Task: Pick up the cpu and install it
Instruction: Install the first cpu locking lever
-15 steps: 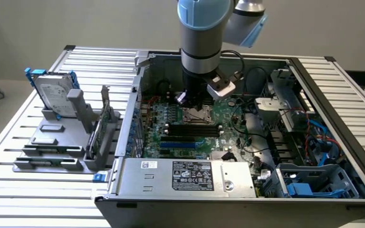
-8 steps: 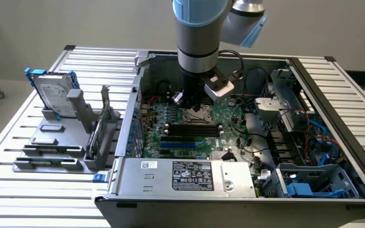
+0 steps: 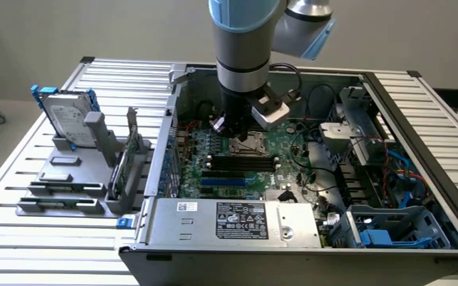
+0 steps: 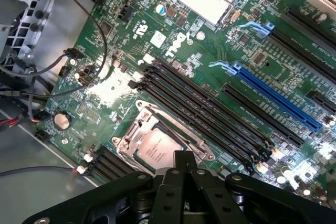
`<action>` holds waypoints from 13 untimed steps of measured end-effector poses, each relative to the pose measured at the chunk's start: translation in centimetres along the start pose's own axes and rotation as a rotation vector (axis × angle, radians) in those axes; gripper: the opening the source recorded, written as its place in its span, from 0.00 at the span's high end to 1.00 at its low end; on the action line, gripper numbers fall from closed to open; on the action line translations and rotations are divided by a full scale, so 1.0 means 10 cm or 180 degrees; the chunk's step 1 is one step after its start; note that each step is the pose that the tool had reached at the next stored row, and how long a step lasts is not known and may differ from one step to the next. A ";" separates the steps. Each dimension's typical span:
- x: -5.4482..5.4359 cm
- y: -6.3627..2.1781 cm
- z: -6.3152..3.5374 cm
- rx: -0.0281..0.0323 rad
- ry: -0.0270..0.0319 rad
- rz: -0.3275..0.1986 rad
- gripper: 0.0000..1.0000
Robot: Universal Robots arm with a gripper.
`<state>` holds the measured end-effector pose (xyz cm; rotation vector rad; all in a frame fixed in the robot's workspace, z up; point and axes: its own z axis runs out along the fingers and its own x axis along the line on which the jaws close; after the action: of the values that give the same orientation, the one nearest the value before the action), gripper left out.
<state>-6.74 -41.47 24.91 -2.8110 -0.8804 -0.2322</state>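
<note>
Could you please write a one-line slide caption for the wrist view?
Shut gripper poised directly over the cpu, which lies in the metal-framed socket of the green board.

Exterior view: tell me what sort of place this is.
Probably a computer assembly or test bench: an open PC case with its green motherboard exposed lies on a slatted metal table, and a hard drive stands in a grey fixture beside it.

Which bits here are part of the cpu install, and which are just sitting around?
In the job:
- cpu, lying in the socket
- green board
- gripper, shut, right above the cpu

Lying about:
- hard drive in the grey rack beside the case
- power supply
- blue slot
- black memory slots
</note>
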 end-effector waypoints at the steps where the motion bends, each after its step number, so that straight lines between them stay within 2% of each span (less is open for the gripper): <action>1: -0.02 -0.004 -0.003 -0.0001 0.0000 0.0000 0.89; 6: -0.11 -0.035 -0.005 -0.0003 -0.0001 0.0003 0.89; 13: -0.20 -0.075 0.072 -0.0009 0.0007 0.0009 0.89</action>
<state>-8.74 -41.80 23.90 -2.8140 -0.8764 -0.2361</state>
